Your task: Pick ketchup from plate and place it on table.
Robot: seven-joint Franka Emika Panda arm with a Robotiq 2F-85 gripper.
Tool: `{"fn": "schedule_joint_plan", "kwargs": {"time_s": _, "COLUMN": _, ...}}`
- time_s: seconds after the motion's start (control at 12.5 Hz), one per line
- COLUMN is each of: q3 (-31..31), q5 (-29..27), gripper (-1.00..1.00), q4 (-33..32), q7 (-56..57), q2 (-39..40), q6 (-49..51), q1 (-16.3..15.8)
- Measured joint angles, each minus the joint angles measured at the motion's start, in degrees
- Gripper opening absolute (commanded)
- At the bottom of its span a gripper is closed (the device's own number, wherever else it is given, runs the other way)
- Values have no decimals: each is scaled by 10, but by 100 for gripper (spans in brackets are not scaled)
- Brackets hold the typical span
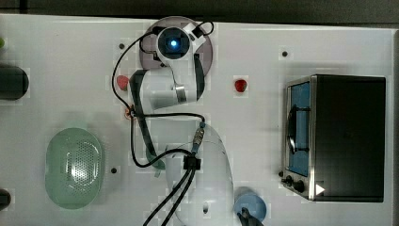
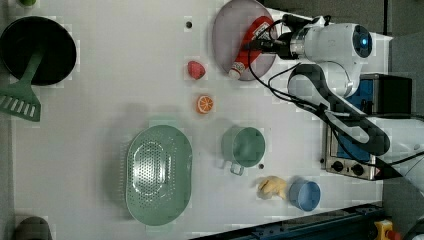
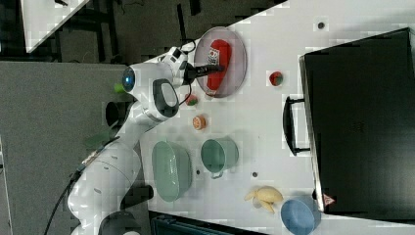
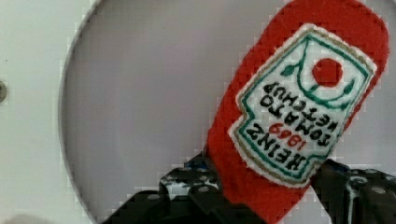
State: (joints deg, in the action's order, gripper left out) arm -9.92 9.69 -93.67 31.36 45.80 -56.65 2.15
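pincer [image 4: 261, 186] astride ketchup [image 4: 299, 107] | cap past plate [image 2: 225, 35] rim | table [image 2: 125, 75]

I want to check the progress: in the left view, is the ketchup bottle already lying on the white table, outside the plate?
No, the ketchup bottle lies on the plate, only its cap end reaching the rim.

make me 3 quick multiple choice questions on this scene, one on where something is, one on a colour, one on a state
1. Where does the ketchup lie?
A. on the plate
B. in the green basket
C. on the oven

2. What colour is the bowl beside the banana?
A. red
B. blue
C. black

3. How does the end effector stand?
A. far from the bottle
B. fingers on either side of the bottle
C. holding the orange slice

Answers: 1 A, the bottle rests on the lilac disc; 2 B, it is plainly blue; 3 B, the wrist view shows dark fingers flanking the bottle.
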Motion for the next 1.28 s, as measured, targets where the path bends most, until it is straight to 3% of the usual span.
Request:
{"fn": "schedule_joint_plan", "kwargs": {"time_s": 0.4, "q3": 2, "q5": -4, "gripper": 21, "q4": 8, "q7": 0, "q2": -1, "q6": 11, "q1": 0}}
{"fn": "schedule_joint_plan", "kwargs": {"time_s": 0.64, "q3": 2, "q5": -20, "gripper": 21, "q4": 21, "q7": -1, "q2": -22, "q6": 94, "q1": -1}}
{"fn": "schedule_joint_plan", "kwargs": {"time_s": 0.88, "q3": -2, "q5": -84, "gripper": 21, "q4": 25, "q7": -1, "q2": -80, "q6": 183, "q1": 7}}
{"fn": "schedule_joint_plan", "kwargs": {"time_s": 1.28, "q3": 3, "q5": -101, "gripper": 21, "q4": -35, "q7": -1, "q2": -254, "q6": 230, "q1": 48}}
